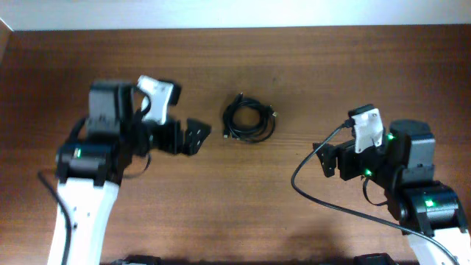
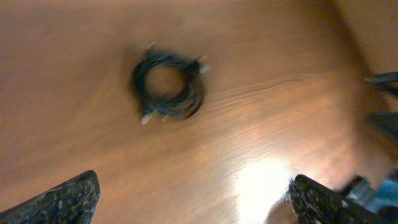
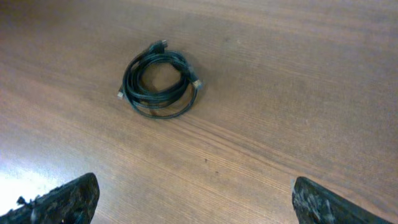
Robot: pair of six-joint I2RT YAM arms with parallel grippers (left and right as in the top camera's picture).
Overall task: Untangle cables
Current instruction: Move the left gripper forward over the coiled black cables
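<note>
The cables (image 1: pixel 249 118) lie as one small black coiled bundle on the wooden table, between the two arms and toward the back. Small plug ends stick out of the coil (image 3: pixel 158 84). My left gripper (image 1: pixel 197 137) hovers just left of the bundle, open, nothing between its fingers. In the left wrist view the cables (image 2: pixel 168 85) look blurred, well ahead of the wide-apart fingertips (image 2: pixel 68 199). My right gripper (image 1: pixel 326 158) stands open to the right of the bundle and nearer the front, also empty. Both right fingertips (image 3: pixel 320 202) show at the frame's bottom corners.
A thin black wire (image 1: pixel 324 195) loops from the top of the right gripper across the table's front right. The table's back edge meets a white wall (image 1: pixel 235 11). The right arm (image 2: pixel 382 99) shows at the right edge of the left wrist view.
</note>
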